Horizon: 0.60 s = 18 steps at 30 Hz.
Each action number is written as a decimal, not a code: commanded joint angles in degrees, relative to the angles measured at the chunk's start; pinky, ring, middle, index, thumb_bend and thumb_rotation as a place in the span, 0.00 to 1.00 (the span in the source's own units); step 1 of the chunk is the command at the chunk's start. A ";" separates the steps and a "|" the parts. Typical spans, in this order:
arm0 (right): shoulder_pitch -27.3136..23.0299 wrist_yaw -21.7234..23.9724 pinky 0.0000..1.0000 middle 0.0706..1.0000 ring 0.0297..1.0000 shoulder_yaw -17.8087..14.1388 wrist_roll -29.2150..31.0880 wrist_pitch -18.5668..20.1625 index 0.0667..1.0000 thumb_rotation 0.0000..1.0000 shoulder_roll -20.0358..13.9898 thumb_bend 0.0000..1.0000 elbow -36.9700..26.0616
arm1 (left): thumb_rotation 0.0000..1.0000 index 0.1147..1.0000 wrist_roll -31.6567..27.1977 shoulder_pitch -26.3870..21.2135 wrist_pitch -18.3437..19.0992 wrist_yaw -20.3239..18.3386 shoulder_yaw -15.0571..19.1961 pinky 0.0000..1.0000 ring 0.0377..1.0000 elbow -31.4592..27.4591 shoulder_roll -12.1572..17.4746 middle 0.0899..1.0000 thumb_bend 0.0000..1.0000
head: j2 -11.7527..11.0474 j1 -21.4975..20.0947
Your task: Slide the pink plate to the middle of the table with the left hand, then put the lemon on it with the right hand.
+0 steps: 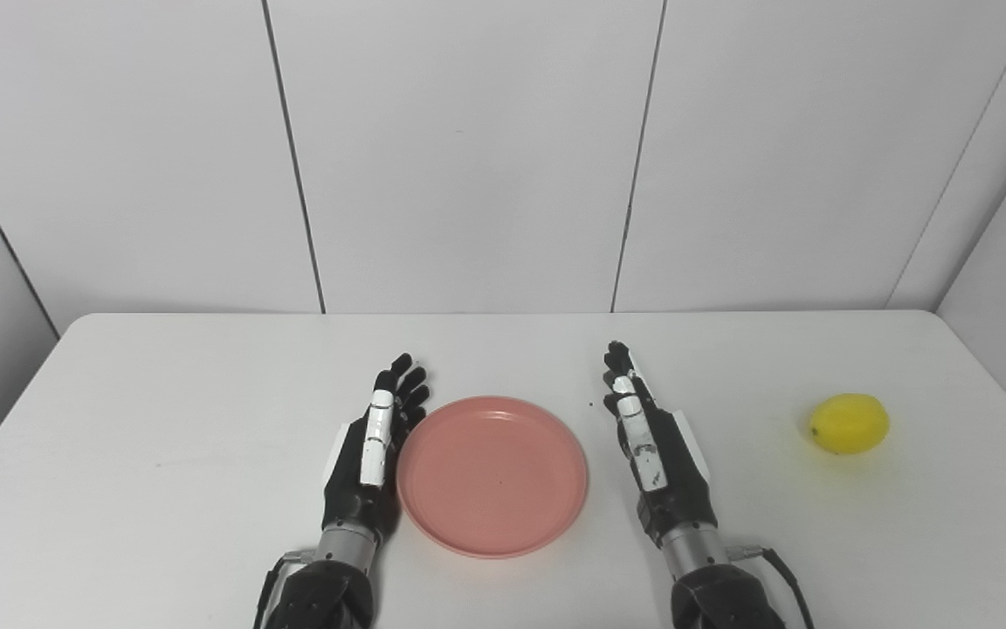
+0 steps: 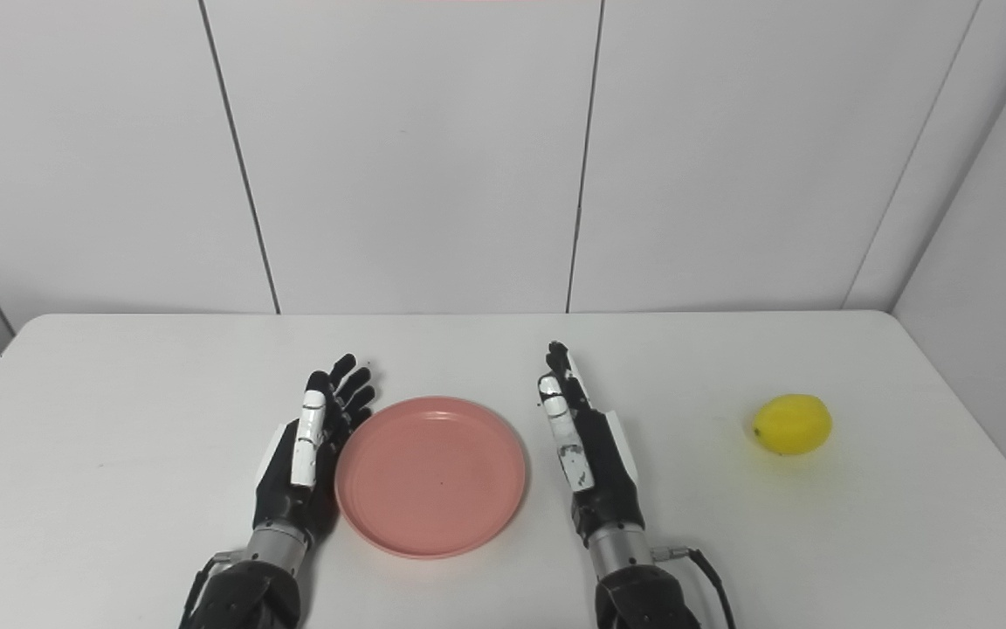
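Pink plate (image 1: pixel 492 476) sits mid-desk (image 1: pixel 162 437), my left hand (image 1: pixel 372 450) just beside its left rim and my right hand (image 1: pixel 656 454) near its right, both released with fingers straight and holding nothing. Well right of the plate lies the lemon (image 1: pixel 850 424); I judge a glancing touch could roll the round fruit away.

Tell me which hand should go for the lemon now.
Right. The lemon lies on the table's right side, beyond the right hand, which is open and holds nothing. The left hand sits beside the pink plate, which lies between it and the lemon.
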 commanded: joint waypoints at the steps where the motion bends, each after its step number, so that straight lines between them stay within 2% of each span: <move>1: -1.59 -0.03 1.00 0.98 1.00 -0.22 0.09 0.25 0.97 1.00 0.05 0.73 -2.17 | 1.00 0.92 0.63 -0.86 -1.47 -0.79 -0.50 0.97 0.94 0.03 -0.27 0.93 0.57 | -0.08 0.08; 8: -1.54 -1.53 1.00 0.98 1.00 -1.20 -1.72 -1.97 0.98 1.00 -0.60 0.72 -3.10 | 1.00 0.92 2.80 -1.15 -2.59 -1.22 -1.33 0.96 0.93 1.37 1.26 0.93 0.57 | -0.28 -0.47; 10: -1.46 -4.56 1.00 0.95 0.98 -1.97 -5.26 -3.09 0.95 1.00 -0.81 0.75 -3.52 | 1.00 0.91 3.57 -1.27 -2.78 -1.30 -1.62 0.96 0.93 1.75 1.82 0.92 0.57 | -0.55 -0.77; 12: -1.78 -5.30 1.00 0.95 0.99 -2.72 -6.26 -3.79 0.94 1.00 -1.69 0.76 -4.36 | 1.00 0.91 5.40 -1.31 -3.43 -1.19 -2.39 0.95 0.92 2.05 2.75 0.92 0.57 | -0.50 -1.20; 17: -2.16 -6.51 1.00 0.98 1.00 -4.45 -6.94 -4.67 0.97 0.90 -2.76 0.73 -6.21 | 1.00 0.91 7.75 -1.35 -6.22 -0.72 -3.07 0.95 0.92 3.06 3.72 0.92 0.56 | -0.71 -1.79; 18: -2.21 -7.44 1.00 0.98 1.00 -4.70 -9.14 -4.19 0.97 0.89 -3.64 0.72 -6.85 | 1.00 0.91 8.34 -1.39 -6.79 -0.53 -3.17 0.95 0.92 3.33 3.98 0.92 0.56 | -0.81 -2.51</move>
